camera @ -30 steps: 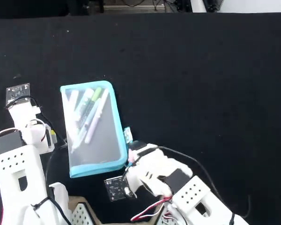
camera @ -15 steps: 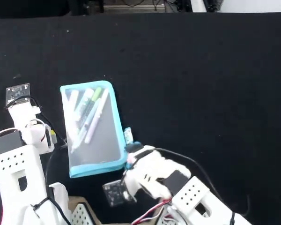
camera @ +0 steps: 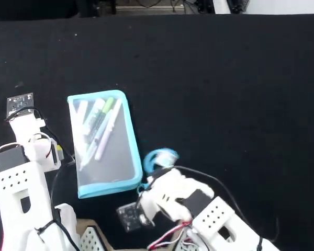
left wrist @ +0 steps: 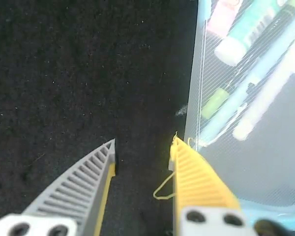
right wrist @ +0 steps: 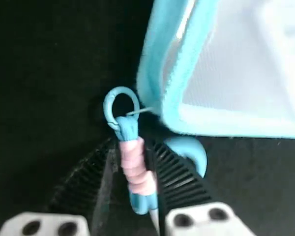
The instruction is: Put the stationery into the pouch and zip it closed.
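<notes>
glossy translucent plastic pouch (camera: 114, 166), matt black cloth table (camera: 225, 78)

Left arm (camera: 18, 175) upright at near-left, wrist bent forward and low. Left pincer (left wrist: 143, 145) points downward, grey and yellow jaws parted, nothing between them. Right arm (camera: 204, 206) angles in from near-right, wrist low. Right pincer (right wrist: 132, 150) has jaws clamped on zipper pull (right wrist: 134, 172).

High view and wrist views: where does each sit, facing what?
High view: fixed above the table, looking down on the pouch, left arm and right arm.
Left wrist view: on the left arm, looking past the open left gripper at the pouch's edge.
Right wrist view: on the right arm, facing the right gripper shut on the zipper pull.
All three share the pouch.
</notes>
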`<state>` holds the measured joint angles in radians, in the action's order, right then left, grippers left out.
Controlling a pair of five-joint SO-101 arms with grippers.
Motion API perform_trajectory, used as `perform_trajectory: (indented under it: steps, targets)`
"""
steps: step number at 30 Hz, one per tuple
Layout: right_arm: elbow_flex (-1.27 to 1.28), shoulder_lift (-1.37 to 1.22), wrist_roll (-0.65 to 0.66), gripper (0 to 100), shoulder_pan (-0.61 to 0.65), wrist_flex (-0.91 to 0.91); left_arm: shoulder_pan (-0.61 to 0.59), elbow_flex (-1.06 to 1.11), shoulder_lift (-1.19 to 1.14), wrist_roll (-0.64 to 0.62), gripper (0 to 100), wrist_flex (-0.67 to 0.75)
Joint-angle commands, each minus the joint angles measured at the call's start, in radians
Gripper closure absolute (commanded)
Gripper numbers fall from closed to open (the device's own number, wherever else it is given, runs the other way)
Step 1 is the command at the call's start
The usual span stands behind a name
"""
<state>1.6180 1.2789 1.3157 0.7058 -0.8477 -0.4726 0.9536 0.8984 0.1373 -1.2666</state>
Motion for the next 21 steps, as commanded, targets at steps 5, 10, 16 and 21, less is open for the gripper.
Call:
perform_trajectory:
  steps: [5, 10, 16, 21]
  targets:
    - [-0.269, -0.001, -0.328, 98.7, -0.046, -0.230, -0.002, -0.050, 0.021, -0.011, 82, 0.006]
    - [-0.331, -0.005, -0.480, 97.9, -0.002, -0.384, -0.002, -0.050, 0.021, -0.011, 82, 0.006]
    - [-0.243, -0.004, -0.526, 79.5, -0.017, -0.393, -0.002, -0.050, 0.021, -0.011, 82, 0.006]
    - [-0.183, -0.004, -0.517, 80.7, -0.020, -0.304, -0.002, -0.050, 0.021, -0.011, 82, 0.006]
